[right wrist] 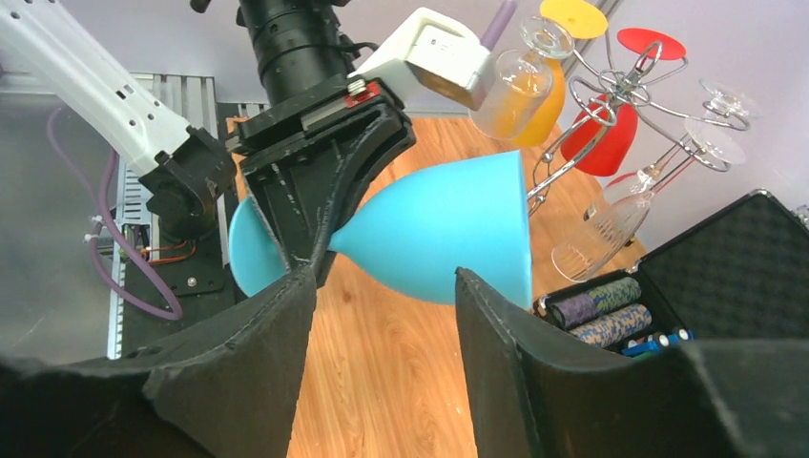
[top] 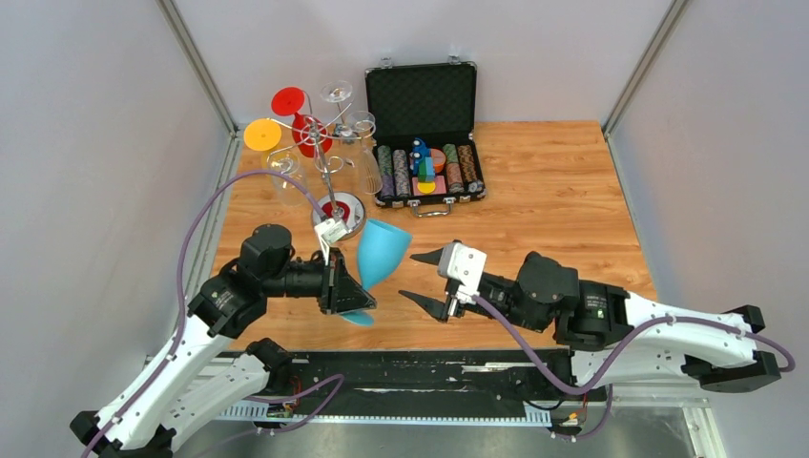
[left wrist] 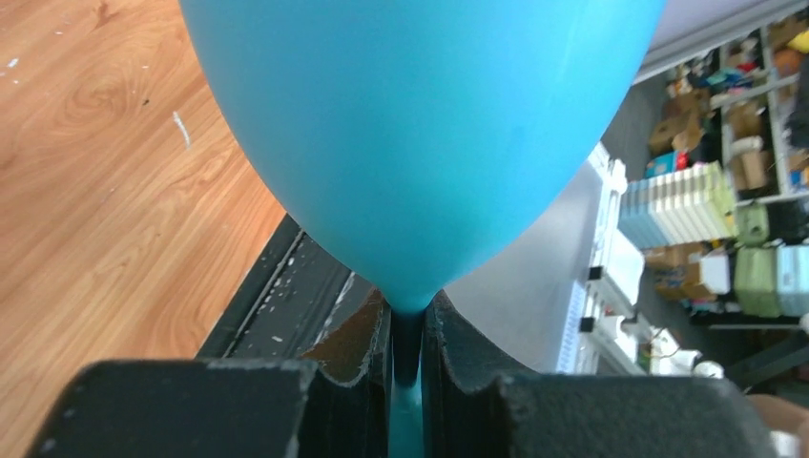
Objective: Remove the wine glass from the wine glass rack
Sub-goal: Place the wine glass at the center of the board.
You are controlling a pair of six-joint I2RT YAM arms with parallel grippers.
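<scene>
A turquoise wine glass [top: 382, 250] is off the rack and held on its side over the near table. My left gripper [top: 345, 286] is shut on its stem, between bowl and foot. In the left wrist view the bowl [left wrist: 420, 124] fills the top and the stem runs down between the left gripper's [left wrist: 408, 329] pads. My right gripper [top: 408, 276] stands open just right of the bowl, touching nothing. From the right wrist, the glass [right wrist: 448, 239] lies beyond the open right gripper [right wrist: 384, 277]. The chrome wine glass rack [top: 320, 143] stands at the back left.
Red, yellow and clear glasses still hang from the rack's arms [right wrist: 620, 91]. An open black chip case [top: 425, 124] with rows of chips sits at the back centre. The rack's mirrored base [top: 342, 210] is just behind the left gripper. Grey walls close both sides.
</scene>
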